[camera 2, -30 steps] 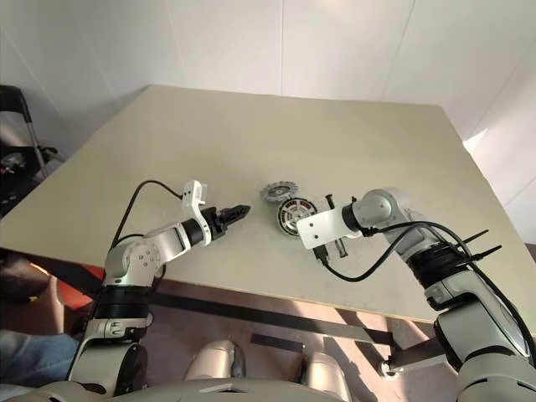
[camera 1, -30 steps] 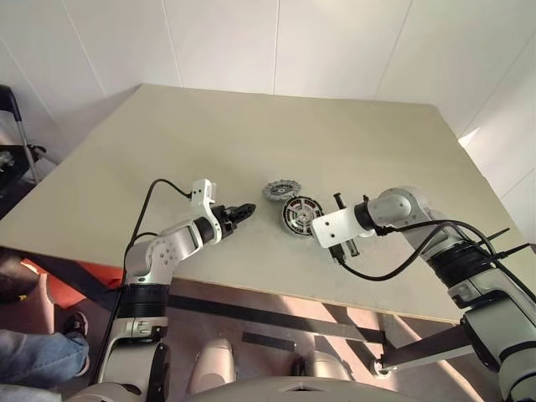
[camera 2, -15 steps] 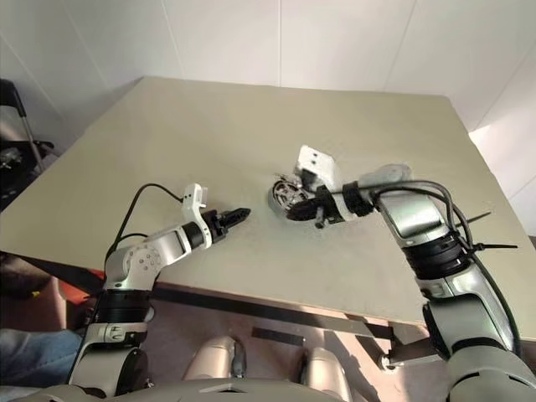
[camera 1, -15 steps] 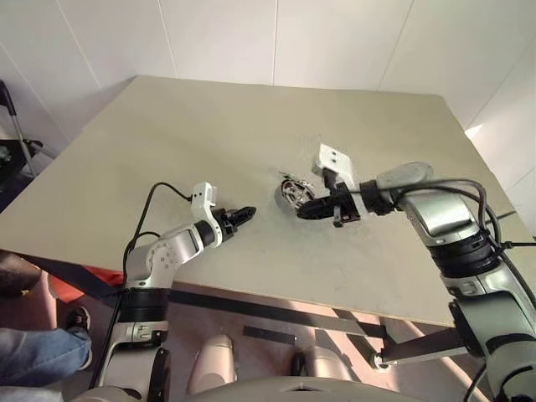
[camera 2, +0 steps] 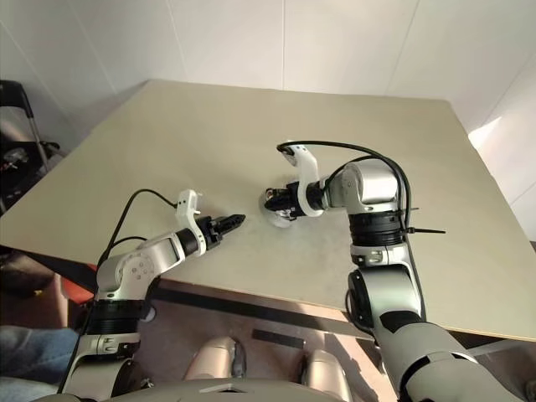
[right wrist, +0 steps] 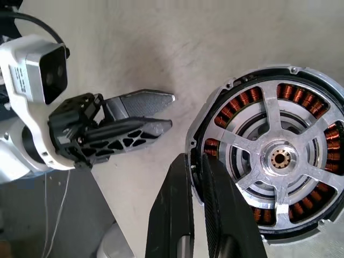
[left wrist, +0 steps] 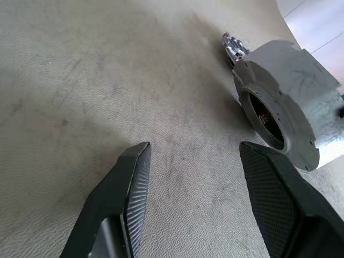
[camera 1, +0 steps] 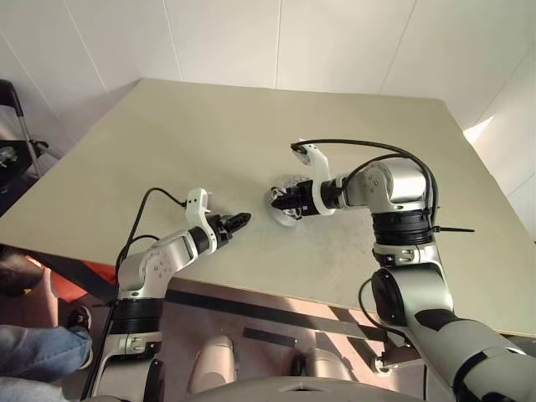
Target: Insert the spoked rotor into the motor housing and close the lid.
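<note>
My right gripper point(camera 1: 281, 202) is shut on the rim of the motor housing point(right wrist: 215, 134), holding it tilted just above the table. In the right wrist view the housing's face shows copper windings behind the spoked rotor point(right wrist: 279, 158), whose silver spokes and hub sit in it. The left wrist view shows the housing's silver back point(left wrist: 285, 102). A small toothed grey piece beyond it looks like the lid point(left wrist: 234, 46). My left gripper point(camera 1: 239, 220) stands open a short way left of the housing, low over the table, with nothing between its fingers point(left wrist: 134, 177).
The beige table point(camera 1: 209, 134) stretches far behind the work spot. Its near edge point(camera 1: 276, 293) runs just below my arms. A black frame point(camera 1: 12, 109) stands off the table's left side. A person's leg in jeans point(camera 1: 25, 368) shows at the lower left.
My right arm has swung left across the table and its wrist has rolled, raising the housing and turning it on edge. The left arm has stayed put. The camera has barely shifted.
</note>
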Controlling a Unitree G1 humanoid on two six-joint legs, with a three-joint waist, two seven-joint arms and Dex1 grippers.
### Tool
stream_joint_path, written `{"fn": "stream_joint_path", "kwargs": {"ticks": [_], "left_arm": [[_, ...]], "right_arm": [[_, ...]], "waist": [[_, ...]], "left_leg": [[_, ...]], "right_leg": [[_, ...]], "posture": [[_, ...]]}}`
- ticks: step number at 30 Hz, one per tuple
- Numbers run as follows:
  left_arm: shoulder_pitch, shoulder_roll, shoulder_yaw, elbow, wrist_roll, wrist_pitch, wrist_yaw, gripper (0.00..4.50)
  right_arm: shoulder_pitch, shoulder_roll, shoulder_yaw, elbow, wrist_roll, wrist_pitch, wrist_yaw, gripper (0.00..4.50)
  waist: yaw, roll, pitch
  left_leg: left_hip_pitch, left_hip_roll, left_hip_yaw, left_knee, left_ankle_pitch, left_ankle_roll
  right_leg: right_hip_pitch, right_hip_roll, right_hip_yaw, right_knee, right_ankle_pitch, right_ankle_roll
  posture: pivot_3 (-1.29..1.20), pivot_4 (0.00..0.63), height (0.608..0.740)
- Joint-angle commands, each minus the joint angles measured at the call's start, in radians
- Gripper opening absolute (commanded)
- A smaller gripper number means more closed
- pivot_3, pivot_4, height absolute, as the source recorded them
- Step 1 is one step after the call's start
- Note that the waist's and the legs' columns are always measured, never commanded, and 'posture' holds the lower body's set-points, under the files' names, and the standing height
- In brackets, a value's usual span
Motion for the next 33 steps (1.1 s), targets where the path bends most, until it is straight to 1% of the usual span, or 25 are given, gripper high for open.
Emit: {"fn": "stream_joint_path", "kwargs": {"ticks": [1,9,11,13,16,19,23,26,27,28,29,31,32,33], "left_arm": [[0.006,0.006,0.001,-0.042,-0.008,0.006,0.003,2.77],[0.017,0.006,-0.006,-0.044,-0.002,0.002,0.006,2.77],[0.017,0.005,-0.007,-0.043,0.0,0.001,0.006,2.77],[0.016,0.005,-0.008,-0.04,0.002,-0.001,0.007,2.77],[0.011,0.008,-0.011,-0.032,0.008,-0.004,0.004,2.77],[0.003,0.011,-0.014,-0.024,0.014,-0.009,-0.001,2.77],[-0.023,0.008,-0.01,-0.012,0.011,-0.031,-0.019,2.77],[-0.049,0.002,-0.003,-0.002,-0.003,-0.042,-0.039,2.77],[-0.061,0.001,-0.003,0.003,-0.006,-0.046,-0.047,2.77],[-0.071,0.0,-0.005,0.009,-0.006,-0.051,-0.054,2.77],[-0.081,0.0,-0.007,0.017,-0.003,-0.052,-0.06,2.77],[-0.096,0.004,-0.009,0.037,0.003,-0.054,-0.071,2.77],[-0.1,0.007,-0.012,0.046,0.007,-0.056,-0.077,2.77],[-0.104,0.01,-0.013,0.053,0.01,-0.058,-0.082,2.77]], "right_arm": [[-0.063,0.044,-0.101,0.029,-0.009,0.004,-0.127,0.02],[-0.12,0.178,-0.264,0.079,0.001,0.004,-0.344,0.02],[-0.125,0.208,-0.291,0.081,0.006,0.004,-0.394,0.7],[-0.139,0.234,-0.325,0.08,0.014,0.004,-0.434,1.28],[-0.181,0.258,-0.378,0.086,0.057,0.004,-0.466,2.3],[-0.221,0.261,-0.433,0.092,0.089,0.004,-0.494,2.3],[-0.259,0.236,-0.582,0.112,0.046,-0.027,-0.568,2.3],[-0.255,0.208,-0.651,0.13,0.033,-0.078,-0.617,2.3],[-0.245,0.195,-0.666,0.128,0.028,-0.091,-0.63,2.3],[-0.226,0.18,-0.661,0.117,0.028,-0.1,-0.63,2.3],[-0.178,0.149,-0.574,0.072,0.042,-0.114,-0.581,2.3],[-0.031,0.027,-0.262,-0.112,0.122,-0.175,-0.36,2.3],[0.044,-0.045,-0.128,-0.226,0.167,-0.229,-0.23,2.3],[0.09,-0.093,-0.052,-0.295,0.195,-0.272,-0.147,2.3]], "waist": [[0.001,0.0,0.0],[-0.003,0.0,0.0],[-0.003,0.0,0.0],[-0.004,0.0,0.0],[-0.004,0.0,0.0],[-0.004,0.0,0.0],[-0.001,0.0,0.0],[-0.001,0.0,0.0],[0.0,0.0,0.0],[0.0,0.0,0.0],[0.001,0.0,0.0],[0.006,0.0,0.0],[0.012,0.001,0.0],[0.015,0.001,0.0]], "left_leg": [[0.0,0.0,0.0,-0.001,0.001,-0.001],[0.003,0.0,0.0,-0.007,0.004,-0.006],[0.003,0.0,0.0,-0.008,0.004,-0.007],[0.004,0.0,0.0,-0.009,0.005,-0.008],[0.004,0.0,0.0,-0.011,0.005,-0.009],[0.006,-0.001,0.0,-0.013,0.006,-0.011],[0.008,-0.002,0.0,-0.021,0.01,-0.017],[0.008,-0.002,0.0,-0.023,0.011,-0.018],[0.008,-0.002,0.0,-0.023,0.011,-0.018],[0.008,-0.002,0.0,-0.023,0.011,-0.018],[0.008,-0.002,0.0,-0.023,0.011,-0.018],[0.008,-0.002,-0.001,-0.024,0.011,-0.018],[0.007,-0.002,-0.002,-0.025,0.01,-0.018],[0.007,-0.002,-0.002,-0.025,0.01,-0.016]], "right_leg": [[0.0,0.0,0.0,0.0,0.0,0.0],[0.0,0.001,0.0,-0.001,-0.001,0.001],[0.0,0.002,0.001,-0.001,-0.003,0.005],[0.0,0.002,0.001,-0.001,-0.003,0.006],[0.0,0.002,0.001,-0.001,-0.004,0.006],[0.0,0.002,0.001,-0.002,-0.004,0.007],[0.001,0.002,0.002,-0.005,-0.004,0.007],[0.0,0.002,0.002,-0.005,-0.004,0.008],[0.0,0.002,0.002,-0.005,-0.002,0.01],[0.0,0.002,0.002,-0.005,-0.002,0.011],[-0.001,0.002,0.002,-0.005,-0.001,0.011],[0.0,0.003,0.001,-0.006,0.001,0.007],[0.002,0.003,0.001,-0.008,0.001,0.007],[0.003,0.003,0.0,-0.01,0.002,0.007]], "posture": [[0.0,0.0,0.74],[0.0,0.0,0.74],[0.0,0.0,0.74],[0.0,0.0,0.74],[0.0,0.0,0.74],[0.0,0.0,0.74],[0.0,0.0,0.74],[0.0,0.0,0.74],[0.0,0.0,0.74],[0.0,0.0,0.74],[0.0,0.0,0.74],[0.0,0.0,0.74],[0.0,0.0,0.74],[0.0,0.0,0.74]]}}
